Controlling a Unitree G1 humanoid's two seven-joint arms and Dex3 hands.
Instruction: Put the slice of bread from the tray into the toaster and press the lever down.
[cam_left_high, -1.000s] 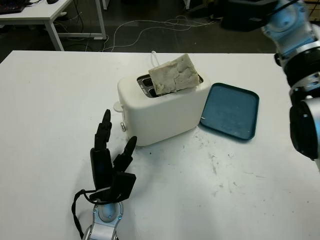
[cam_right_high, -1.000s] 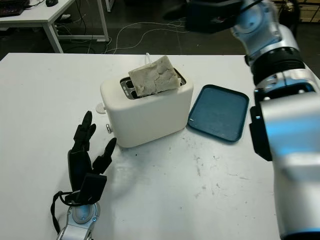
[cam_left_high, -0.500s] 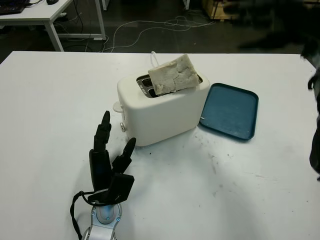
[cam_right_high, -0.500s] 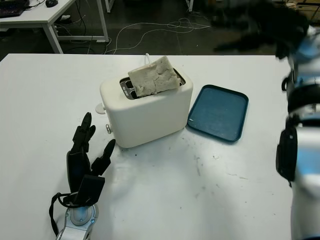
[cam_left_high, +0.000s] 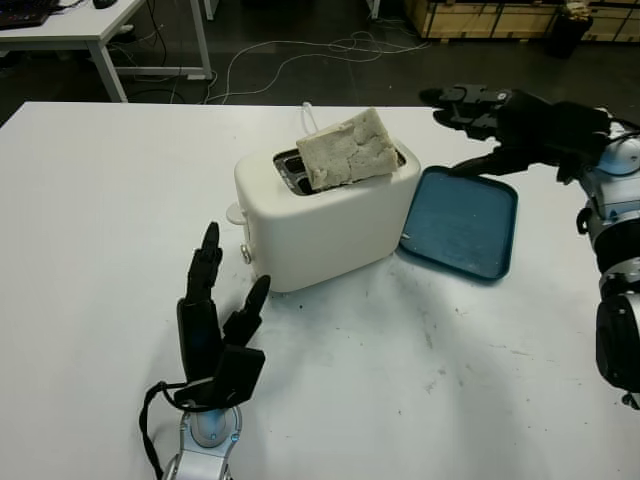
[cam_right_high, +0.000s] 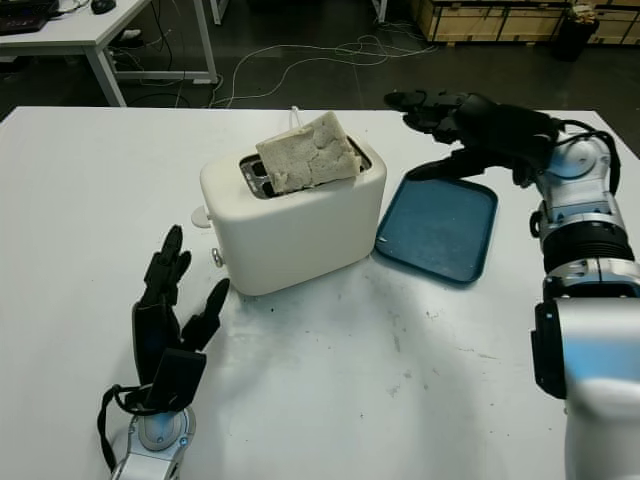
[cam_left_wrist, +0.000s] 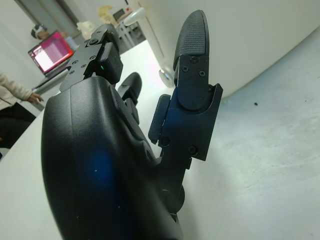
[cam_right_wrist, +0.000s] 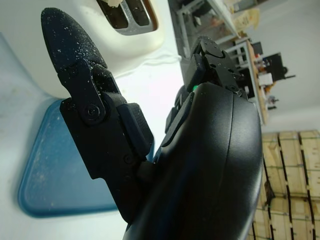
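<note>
**A:** so what's around apart from the main stuff?

**B:** big white worktop, scuffed with dark specks toward the near right. Behind it, a dark floor with pale loose cables snaking about, and a white side table with metal legs at the far left.

**A:** anything at the back right?

**B:** stacked wooden crates. The left wrist view also catches a glowing pink laptop screen and a person's light sleeve beside it.

The slice of bread has its lower part hidden inside the toaster.
</note>
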